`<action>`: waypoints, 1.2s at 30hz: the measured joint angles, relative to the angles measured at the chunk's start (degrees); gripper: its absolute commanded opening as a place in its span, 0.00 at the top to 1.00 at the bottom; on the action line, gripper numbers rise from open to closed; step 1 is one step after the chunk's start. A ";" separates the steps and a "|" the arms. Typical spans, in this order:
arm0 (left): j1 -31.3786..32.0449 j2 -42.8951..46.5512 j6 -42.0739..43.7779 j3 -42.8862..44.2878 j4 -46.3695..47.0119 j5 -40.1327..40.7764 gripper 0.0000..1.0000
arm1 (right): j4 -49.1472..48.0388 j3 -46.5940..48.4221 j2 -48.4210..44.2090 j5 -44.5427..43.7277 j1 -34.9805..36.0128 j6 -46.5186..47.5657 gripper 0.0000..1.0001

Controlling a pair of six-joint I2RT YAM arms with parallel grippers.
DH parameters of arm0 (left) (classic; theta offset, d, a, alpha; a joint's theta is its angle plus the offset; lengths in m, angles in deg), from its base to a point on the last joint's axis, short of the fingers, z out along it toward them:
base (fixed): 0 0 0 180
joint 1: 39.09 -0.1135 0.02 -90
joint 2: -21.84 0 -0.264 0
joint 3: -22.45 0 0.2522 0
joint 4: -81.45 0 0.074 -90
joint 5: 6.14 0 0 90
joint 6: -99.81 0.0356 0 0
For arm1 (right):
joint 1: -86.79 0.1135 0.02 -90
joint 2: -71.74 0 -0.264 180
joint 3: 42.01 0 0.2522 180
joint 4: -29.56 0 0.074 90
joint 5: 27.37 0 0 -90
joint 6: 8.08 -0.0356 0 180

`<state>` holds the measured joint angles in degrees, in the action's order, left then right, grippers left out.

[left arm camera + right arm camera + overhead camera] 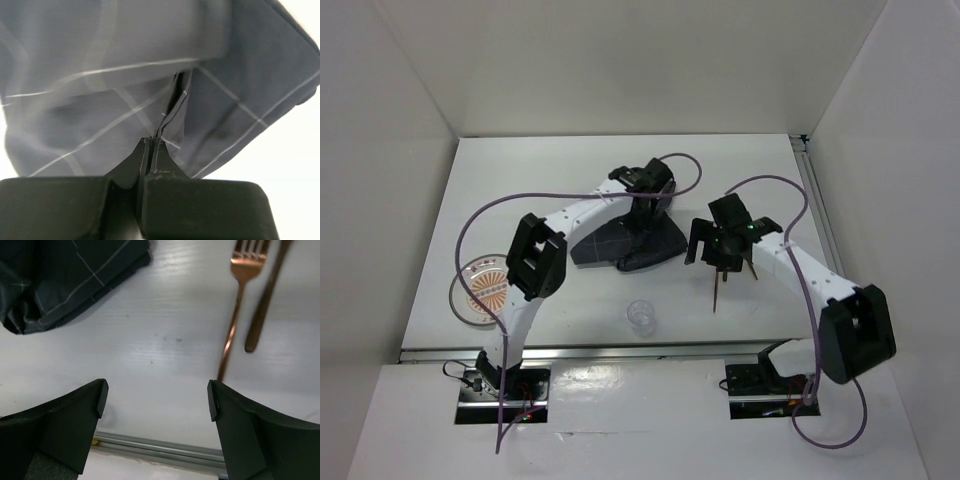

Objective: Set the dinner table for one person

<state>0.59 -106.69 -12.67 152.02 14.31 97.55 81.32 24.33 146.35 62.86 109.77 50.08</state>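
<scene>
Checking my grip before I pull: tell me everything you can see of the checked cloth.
The cloth is dark grey woven-looking fabric with thin pale check lines. It lies near the middle of the dinner table, partly flat, partly bunched and pulled up into a peak. The left gripper is shut on a fold of it.

The table [165, 370] was white and matt, smooth but for a few faint specks; the rail [160, 446] along its edge was dull grey brushed metal; the cloth [100, 100] was dark grey woven fabric, soft and creased, crossed by thin pale lines; the fork [235, 315] and the handle [263, 305] beside it were polished copper-coloured metal, glossy with bright streaks; the cup [641, 317] was clear and shiny, glass or plastic untold; the left claw [151, 145] and right claw [157, 392] were black matt plastic.
</scene>
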 measured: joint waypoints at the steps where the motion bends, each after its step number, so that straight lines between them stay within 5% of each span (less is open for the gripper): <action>1: -0.96 1.01 0.02 0.00 -0.33 -0.28 1.00 | -0.66 1.25 2.58 0.57 0.00 0.17 0.13; 4: -4.63 6.03 0.00 0.24 -0.83 -1.55 1.00 | -3.30 6.25 11.02 1.77 0.00 0.81 0.24; 15: -12.90 20.87 -0.26 2.82 -0.96 -6.29 1.00 | -7.67 23.85 31.58 4.15 -0.26 2.97 0.17; 24: -17.40 21.07 -0.33 2.19 -1.05 -10.71 1.00 | -7.39 24.30 36.41 4.85 -0.52 2.95 0.17; 31: -20.15 21.07 -0.35 2.19 -1.05 -12.76 1.00 | -7.63 24.46 37.86 4.33 -0.52 2.95 0.47; 35: -21.31 21.07 -0.35 2.19 -1.01 -14.08 1.00 | -7.85 24.48 38.14 3.80 -0.52 2.99 0.75; 36: -21.86 21.07 -0.35 2.19 -0.98 -14.49 1.00 | -7.82 24.48 38.14 3.56 -0.52 2.84 0.91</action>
<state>-21.27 -85.61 -13.02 154.21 13.32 83.06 73.49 48.81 184.49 66.42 109.24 52.92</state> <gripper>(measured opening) 0.042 0.280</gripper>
